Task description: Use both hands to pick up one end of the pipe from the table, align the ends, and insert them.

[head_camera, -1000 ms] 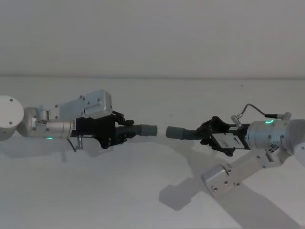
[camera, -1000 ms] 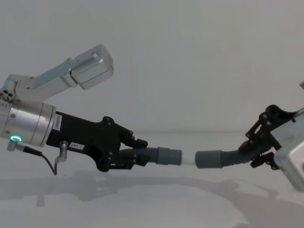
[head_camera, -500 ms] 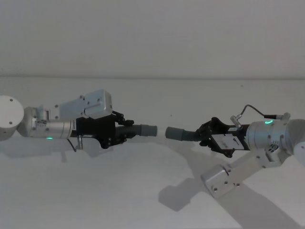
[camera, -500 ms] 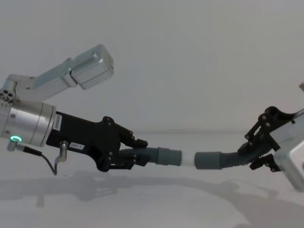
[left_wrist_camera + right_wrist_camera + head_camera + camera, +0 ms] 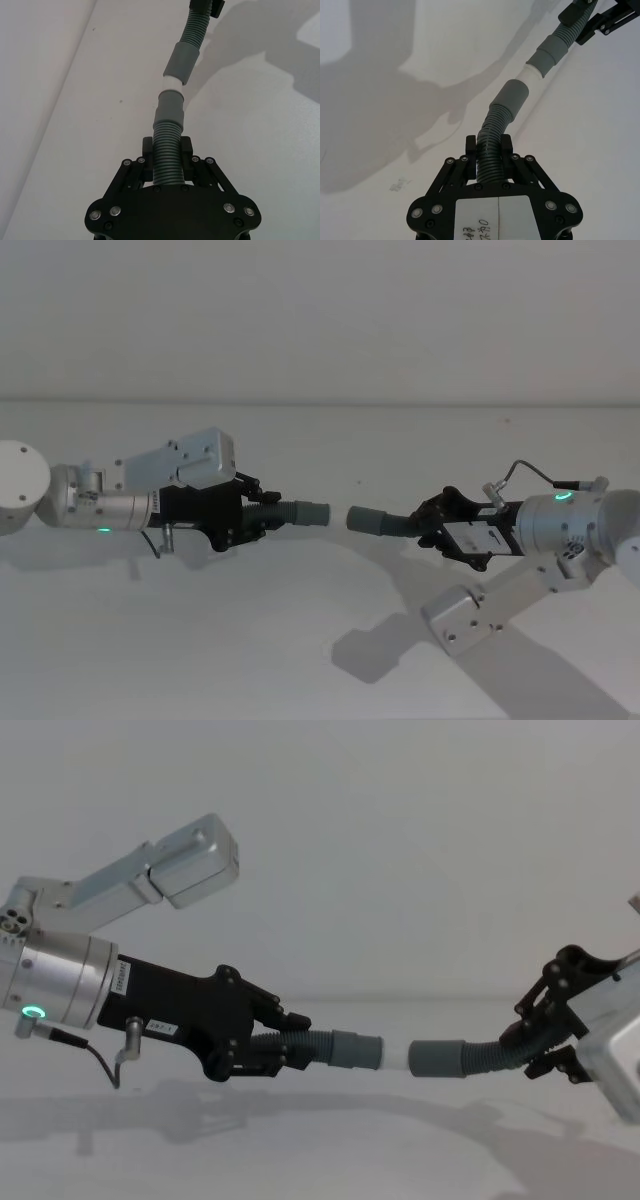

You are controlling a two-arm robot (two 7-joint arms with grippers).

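Both hose pieces are off the desk (image 5: pixel 300 640) and held in the air, cuffs facing each other. The left end effector (image 5: pixel 252 520) pinches the ribbed part of the left hose (image 5: pixel 283 512), fingers (image 5: pixel 147 150) pressed against its sides in the left wrist view. The right end effector (image 5: pixel 432 521) pinches the right hose (image 5: pixel 400 525) the same way, gripping the ribs just behind its bend.

Over the last second the right hose has crept toward the left one while the left arm has held nearly steady. In the head view the gap between the left cuff (image 5: pixel 314 511) and the right cuff (image 5: pixel 366 519) has narrowed a little. In the chest view the white tip (image 5: pixel 396 1058) on the left cuff now sits at the mouth of the right cuff, with less of it bare than before. Whether it has entered the mouth cannot be told.

So the picking up is done and the work is at alignment, on the verge of insertion. The two cuffs are not quite in line: in the right wrist view the right cuff (image 5: pixel 512 97) angles slightly off the axis of the tip (image 5: pixel 532 73). A small correction of that angle looks needed before pushing, or the flexible hose may buckle rather than seat.
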